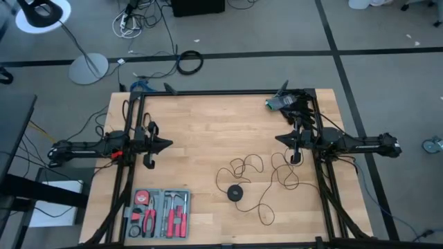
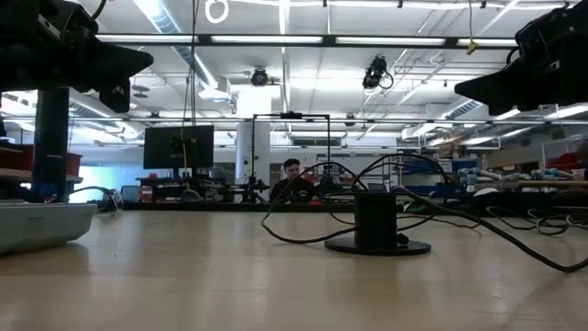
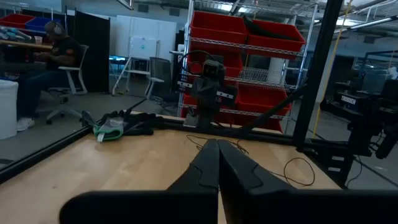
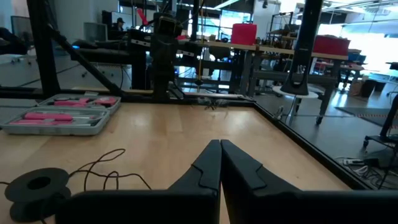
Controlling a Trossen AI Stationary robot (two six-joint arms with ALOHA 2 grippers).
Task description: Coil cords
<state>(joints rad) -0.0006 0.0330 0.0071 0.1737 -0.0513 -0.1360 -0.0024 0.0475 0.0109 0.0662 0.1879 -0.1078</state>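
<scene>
A thin black cord (image 1: 257,181) lies in loose loops on the wooden table, right of centre, joined to a small round black puck (image 1: 235,192) that rests flat on the table. The puck also shows in the low view (image 2: 377,225) and the right wrist view (image 4: 37,185). My left gripper (image 1: 168,144) is shut and empty at the table's left side, above the surface. My right gripper (image 1: 279,139) is shut and empty at the right side, just beyond the cord's far loops.
A grey tool tray (image 1: 158,212) with red-handled tools sits at the near left. A dark bundle with a green part (image 1: 282,102) lies at the far right corner. A black frame (image 1: 221,93) borders the table. A person sits in the room behind.
</scene>
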